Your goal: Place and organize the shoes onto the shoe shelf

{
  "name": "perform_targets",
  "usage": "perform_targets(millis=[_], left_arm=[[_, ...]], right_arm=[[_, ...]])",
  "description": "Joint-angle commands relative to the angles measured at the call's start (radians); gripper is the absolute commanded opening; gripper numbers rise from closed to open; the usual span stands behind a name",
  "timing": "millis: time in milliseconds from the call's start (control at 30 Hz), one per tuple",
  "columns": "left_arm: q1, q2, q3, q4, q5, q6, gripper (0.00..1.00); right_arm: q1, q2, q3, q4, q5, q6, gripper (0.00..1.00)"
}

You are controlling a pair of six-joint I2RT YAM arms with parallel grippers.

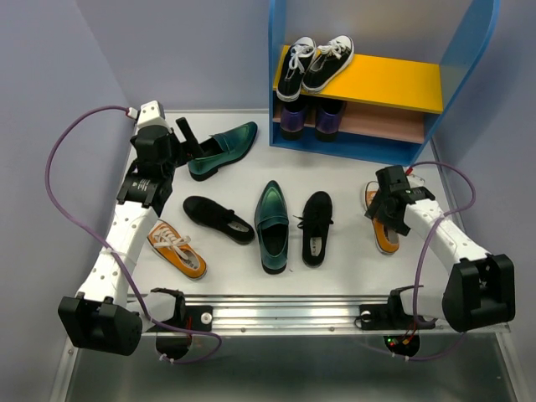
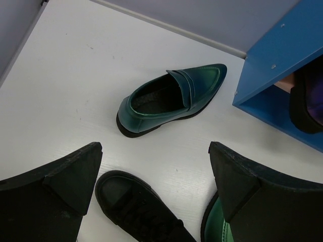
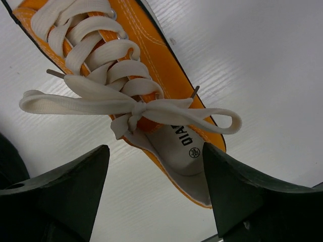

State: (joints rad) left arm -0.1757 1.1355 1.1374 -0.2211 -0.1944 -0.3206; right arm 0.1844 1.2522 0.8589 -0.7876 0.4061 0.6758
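Six loose shoes lie on the white table. One green loafer (image 1: 222, 149) lies at the back left, also in the left wrist view (image 2: 171, 98). The other green loafer (image 1: 272, 224) lies mid-table. The black low shoes (image 1: 218, 219) (image 1: 316, 226) lie either side of it. One orange sneaker (image 1: 177, 249) lies front left, the other (image 1: 383, 233) at the right. My left gripper (image 1: 191, 142) (image 2: 156, 166) is open and empty above the table, beside the back loafer's heel. My right gripper (image 1: 387, 216) (image 3: 154, 171) is open, its fingers either side of the right sneaker's (image 3: 131, 75) heel. The shoe shelf (image 1: 285, 75) stands at the back right.
Black sneakers with white laces (image 1: 314, 63) sit on the left of the yellow upper board (image 1: 394, 84). Purple shoes (image 1: 310, 117) sit on the left of the lower board (image 1: 381, 126). The shelf's blue side (image 2: 282, 60) is close to the back loafer's toe. Purple cables loop beside both arms.
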Motion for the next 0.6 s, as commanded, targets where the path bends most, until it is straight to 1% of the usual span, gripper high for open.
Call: perform_targets(millis=[0, 67, 100, 167, 200, 300, 333, 400, 433, 467, 500, 567], left_arm=[[-0.004, -0.019, 0.007, 0.031, -0.005, 0.022, 0.99], [-0.004, -0.016, 0.008, 0.029, -0.005, 0.022, 0.99], [-0.002, -0.014, 0.010, 0.028, -0.005, 0.022, 0.99], [-0.004, -0.014, 0.010, 0.028, -0.005, 0.022, 0.99], [-0.002, -0.016, 0.010, 0.031, -0.005, 0.020, 0.99], [-0.002, -0.011, 0.012, 0.031, -0.010, 0.021, 0.99], [-0.002, -0.010, 0.013, 0.029, -0.010, 0.022, 0.99], [-0.004, -0.008, 0.018, 0.023, -0.013, 0.025, 0.99], [-0.002, -0.010, 0.019, 0.017, -0.014, 0.026, 0.99], [-0.004, -0.011, 0.024, 0.014, -0.017, 0.032, 0.99], [-0.004, -0.014, 0.025, 0.009, -0.020, 0.032, 0.99], [-0.004, -0.023, 0.022, 0.005, -0.034, 0.037, 0.99]], right_arm=[[-0.013, 0.042, -0.009, 0.070, -0.062, -0.073, 0.77], [-0.013, 0.058, -0.014, 0.077, -0.093, -0.079, 0.76], [-0.013, 0.062, -0.014, 0.079, -0.102, -0.081, 0.71], [-0.013, 0.062, -0.020, 0.091, -0.137, -0.091, 0.66], [-0.013, 0.055, -0.026, 0.097, -0.150, -0.103, 0.60], [-0.013, 0.059, -0.038, 0.126, -0.214, -0.125, 0.53], [-0.013, 0.064, -0.037, 0.131, -0.222, -0.131, 0.49], [-0.013, 0.079, -0.034, 0.146, -0.217, -0.143, 0.38], [-0.013, 0.085, -0.028, 0.148, -0.211, -0.156, 0.22], [-0.013, 0.095, -0.023, 0.151, -0.201, -0.165, 0.14], [-0.013, 0.096, -0.009, 0.152, -0.196, -0.176, 0.01], [-0.013, 0.093, 0.008, 0.153, -0.199, -0.208, 0.01]])
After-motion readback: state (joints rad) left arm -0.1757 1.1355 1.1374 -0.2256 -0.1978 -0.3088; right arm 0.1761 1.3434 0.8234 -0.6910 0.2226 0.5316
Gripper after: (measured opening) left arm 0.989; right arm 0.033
